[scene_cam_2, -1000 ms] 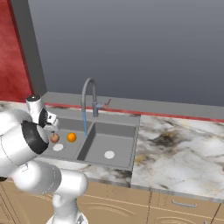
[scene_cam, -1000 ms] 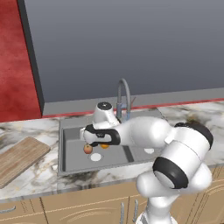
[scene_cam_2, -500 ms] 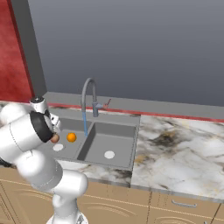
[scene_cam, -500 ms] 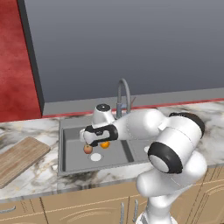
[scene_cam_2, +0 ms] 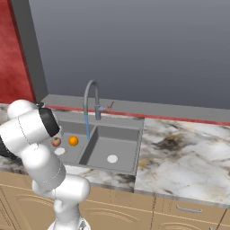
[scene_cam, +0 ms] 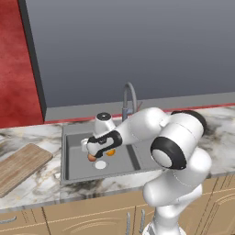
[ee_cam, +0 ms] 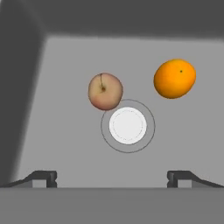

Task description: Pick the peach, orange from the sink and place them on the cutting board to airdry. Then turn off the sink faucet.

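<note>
In the left basin of the grey sink (scene_cam: 69, 158) the reddish-tan peach (ee_cam: 105, 91) lies just beside the round white drain (ee_cam: 127, 125). The bright orange (ee_cam: 174, 78) rests a little farther off, to its right in the hand view. My gripper (ee_cam: 111, 178) hangs open above them, nothing between its fingertips (ee_cam: 43, 176). From the left base view the gripper (scene_cam: 94, 149) hovers over the peach (scene_cam: 92, 158) and the orange (scene_cam: 110, 152). The wooden cutting board (scene_cam: 20, 167) lies on the counter left of the sink. A blue stream runs from the sink faucet (scene_cam_2: 91, 95).
The right basin (scene_cam_2: 117, 143) holds only its white drain (scene_cam_2: 112, 158). Marble counter (scene_cam_2: 188, 157) stretches to the right of the sink. A grey wall panel rises behind the faucet, with a red wall at the far left. My arm's elbow bulks over the sink's front right.
The arm's upper links have swung over toward the left basin and the hand has sunk slightly toward the fruits. Peach and orange have not moved; the jaws stayed open.
</note>
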Tool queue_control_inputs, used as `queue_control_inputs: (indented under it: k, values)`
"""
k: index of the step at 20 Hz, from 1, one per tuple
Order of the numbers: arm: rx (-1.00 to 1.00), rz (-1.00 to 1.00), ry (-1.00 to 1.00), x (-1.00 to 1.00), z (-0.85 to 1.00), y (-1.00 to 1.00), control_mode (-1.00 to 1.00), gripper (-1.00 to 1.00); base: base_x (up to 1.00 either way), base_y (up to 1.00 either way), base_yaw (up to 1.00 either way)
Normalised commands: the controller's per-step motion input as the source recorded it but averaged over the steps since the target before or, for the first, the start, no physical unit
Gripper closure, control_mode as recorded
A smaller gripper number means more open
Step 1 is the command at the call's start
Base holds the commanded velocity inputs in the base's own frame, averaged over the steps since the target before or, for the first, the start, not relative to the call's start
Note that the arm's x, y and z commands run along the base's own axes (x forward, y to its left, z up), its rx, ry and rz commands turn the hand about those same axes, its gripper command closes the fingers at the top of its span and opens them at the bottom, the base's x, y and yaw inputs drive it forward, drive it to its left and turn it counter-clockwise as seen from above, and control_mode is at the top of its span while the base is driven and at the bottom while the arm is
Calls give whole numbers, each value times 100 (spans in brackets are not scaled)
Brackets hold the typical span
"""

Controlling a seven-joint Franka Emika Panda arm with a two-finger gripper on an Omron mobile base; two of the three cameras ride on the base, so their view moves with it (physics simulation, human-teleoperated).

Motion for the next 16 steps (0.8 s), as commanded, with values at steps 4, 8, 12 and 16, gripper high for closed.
queue_control_inputs:
  k: [4,8,12,16]
  values:
    - [0,0,0,12,-8,9,-100,-100,0,0,0]
    - [0,0,0,19,-10,4,-100,-100,0,0,0]
    - [0,0,0,16,-14,1,-100,-100,0,0,0]
    - [0,0,0,16,-16,1,-100,-100,0,0,0]
